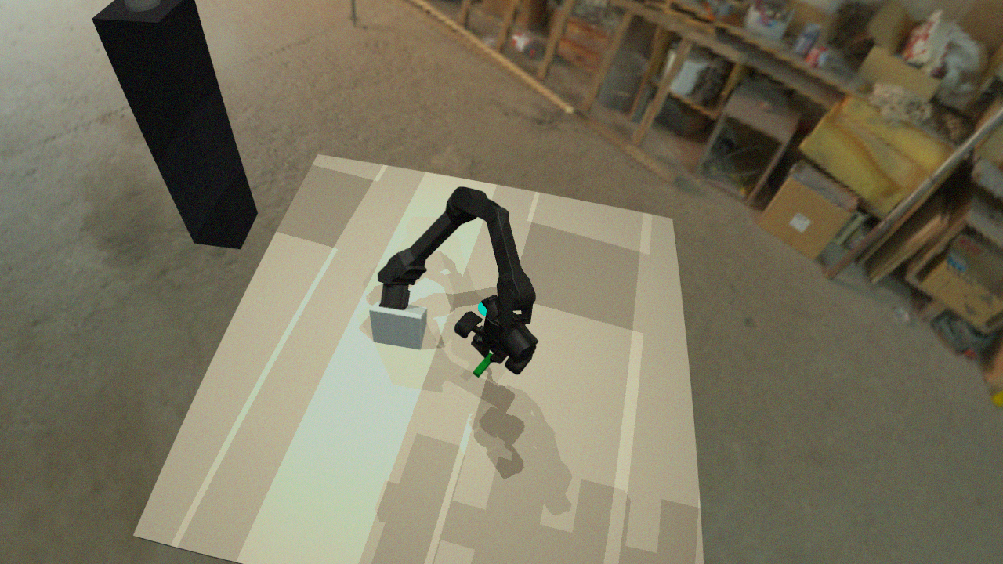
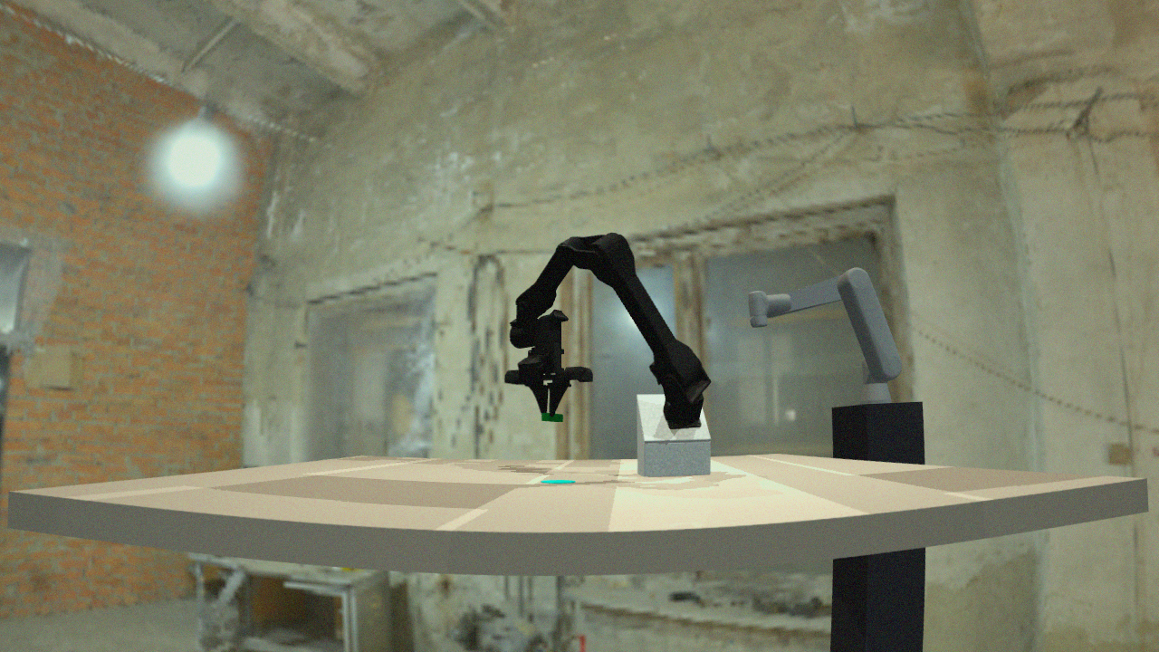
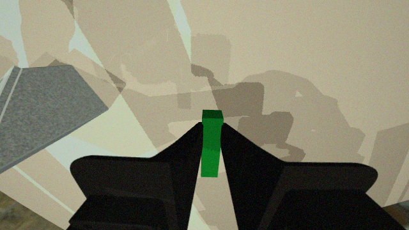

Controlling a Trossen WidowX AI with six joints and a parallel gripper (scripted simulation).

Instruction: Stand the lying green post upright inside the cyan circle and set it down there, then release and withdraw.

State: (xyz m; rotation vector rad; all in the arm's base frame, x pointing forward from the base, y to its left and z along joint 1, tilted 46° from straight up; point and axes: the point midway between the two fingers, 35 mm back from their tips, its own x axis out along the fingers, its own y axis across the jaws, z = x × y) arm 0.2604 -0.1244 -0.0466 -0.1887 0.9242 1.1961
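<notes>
My gripper [image 2: 549, 411] [image 3: 211, 127] is shut on the green post [image 1: 481, 366] [image 2: 553, 418] [image 3: 209, 163], with one fingertip on each side of it. The gripper points down, and the post lies about level between the fingertips, clear above the table. In the wrist view its dark end face shows at the fingertips. The cyan circle [image 1: 481, 309] [image 2: 558, 481] lies flat on the table. In the top view the arm covers most of it; in the exterior view it shows whole, below the gripper in the picture. It is not in the wrist view.
The arm's grey base block [image 1: 397, 328] [image 2: 674, 457] [image 3: 48, 108] stands on the table [image 1: 231, 483] [image 2: 324, 544]. A black pedestal [image 1: 179, 133] [image 2: 877, 437] stands beyond the table, and a grey arm [image 2: 871, 324] is on it. Patchy shadows cross the table top.
</notes>
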